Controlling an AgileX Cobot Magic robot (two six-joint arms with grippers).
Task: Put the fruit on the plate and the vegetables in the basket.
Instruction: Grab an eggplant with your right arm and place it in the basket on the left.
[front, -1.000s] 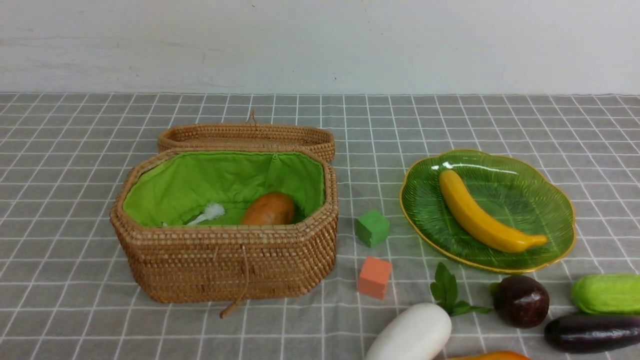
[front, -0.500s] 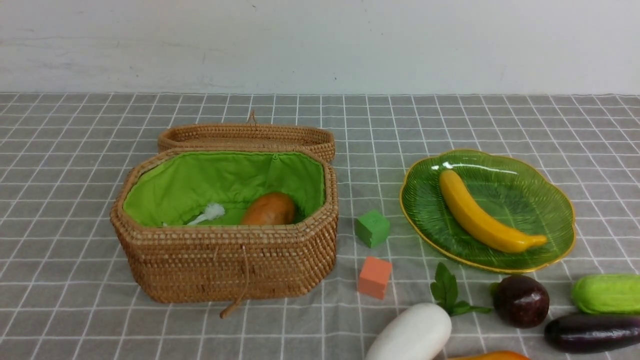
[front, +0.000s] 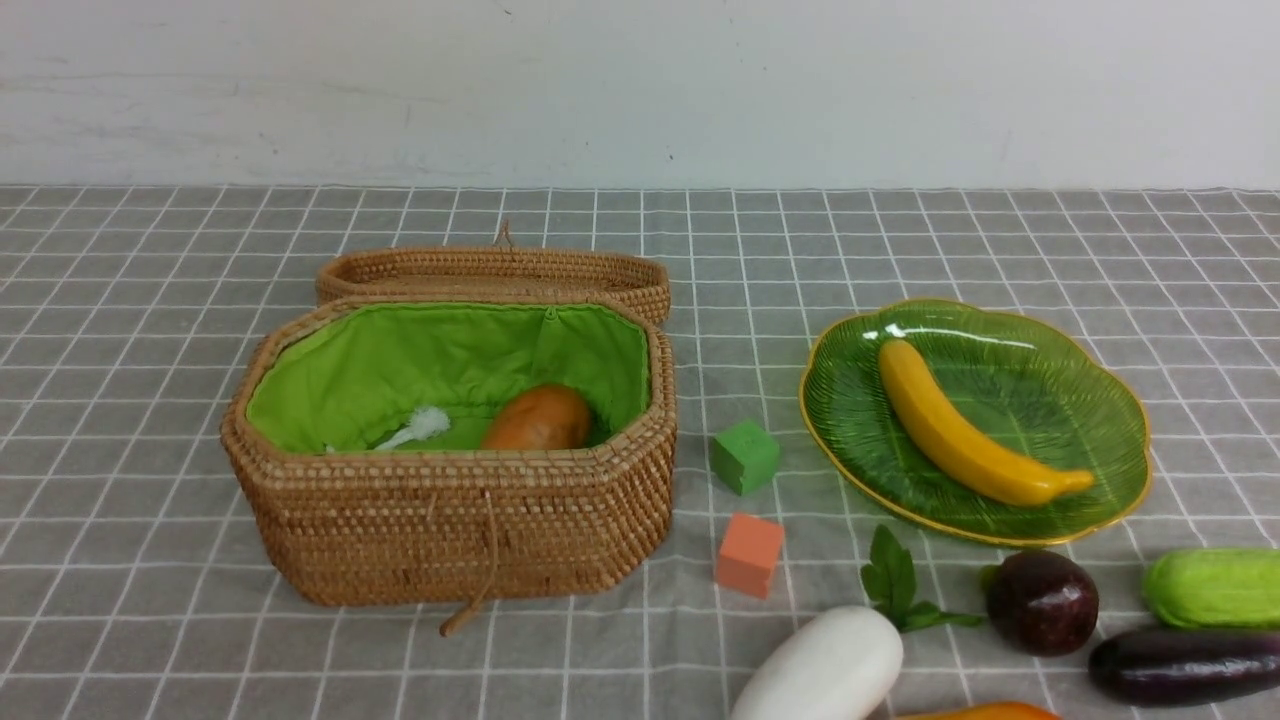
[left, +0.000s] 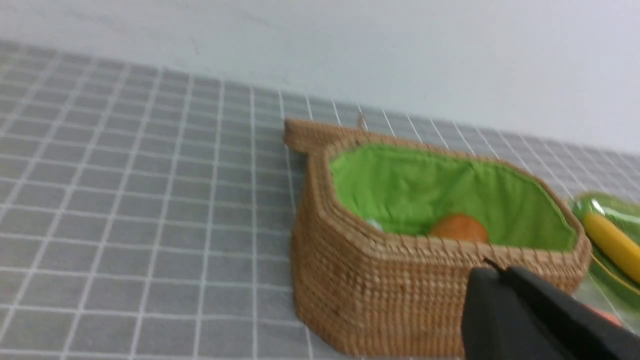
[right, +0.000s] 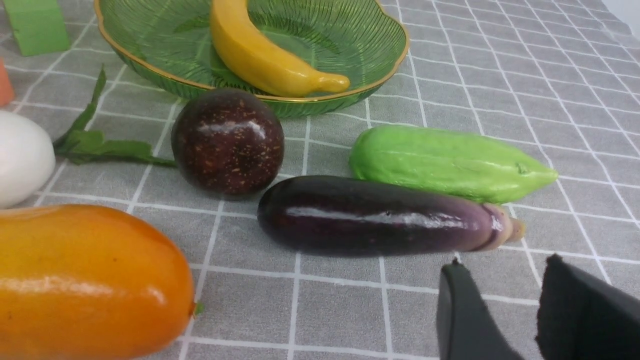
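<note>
Front view: banana (front: 960, 430) on the plate (front: 1085, 395), potato (front: 538, 420) in the basket (front: 450, 520), the other produce loose on the desk (front: 150, 400).

The basket stands open on the left with its lid folded back behind it, and the potato lies on the green lining. The plate sits well apart to the right, with a green cube (front: 745, 456) and an orange cube (front: 749, 555) between them. Near the front edge lie the radish (front: 825, 665), the maroon fruit (front: 1042, 602) just beside the plate's rim, the gourd (front: 1210, 588), the eggplant (front: 1180, 665) and a sliver of the mango (front: 985, 712). The right gripper (right: 502, 272) hovers near the eggplant's stem end, its jaws apart and empty. The left wrist view is blurred, but the left gripper (left: 505, 285) appears closed on nothing, near the basket's front wall.
</note>
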